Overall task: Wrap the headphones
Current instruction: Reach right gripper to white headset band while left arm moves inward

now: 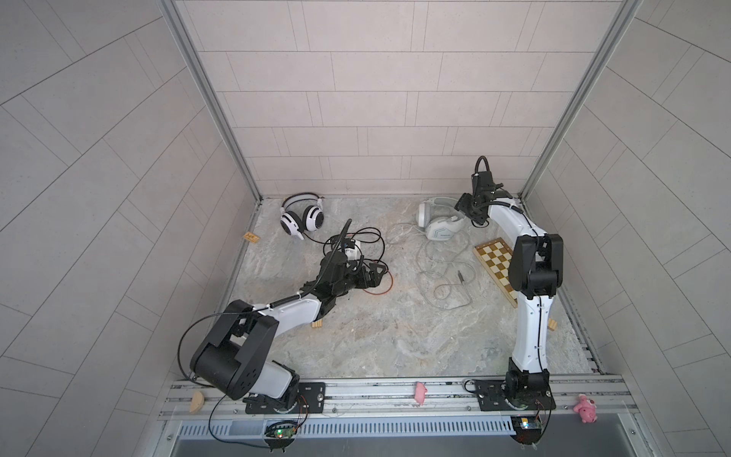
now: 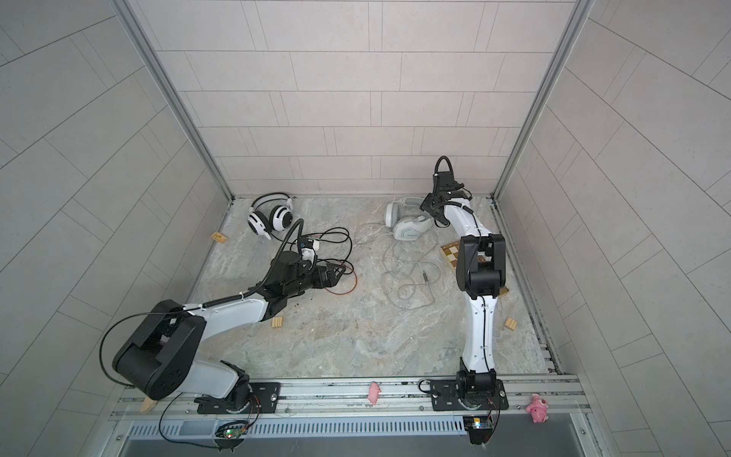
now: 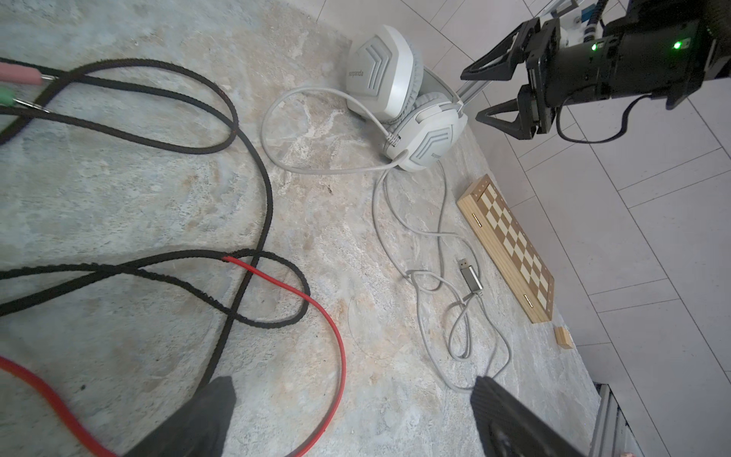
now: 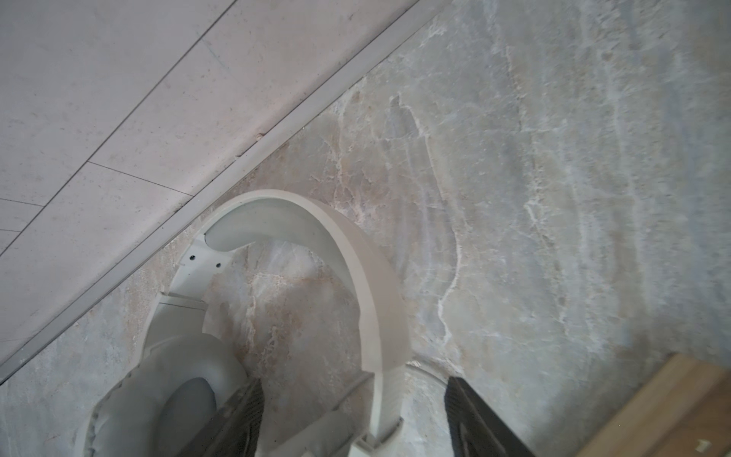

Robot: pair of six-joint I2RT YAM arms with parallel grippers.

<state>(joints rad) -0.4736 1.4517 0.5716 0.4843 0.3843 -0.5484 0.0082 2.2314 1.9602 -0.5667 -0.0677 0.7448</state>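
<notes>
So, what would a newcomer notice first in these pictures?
Two headsets lie at the far side: a white headset on the left, a pale-grey headset on the right. A black-red cable sprawls in loops by the open left claw, and the open right claw straddles the grey headband.

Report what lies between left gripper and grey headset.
Left wrist view: marble table with the grey headset's loose whitish cable and plug; red cable by the left gripper.

Marble tbl [image 1: 395,336], white hdset [image 1: 314,218], grey hdset [image 1: 441,231], chessboard [image 1: 494,259], sm wood blocks [image 1: 317,324]
</notes>
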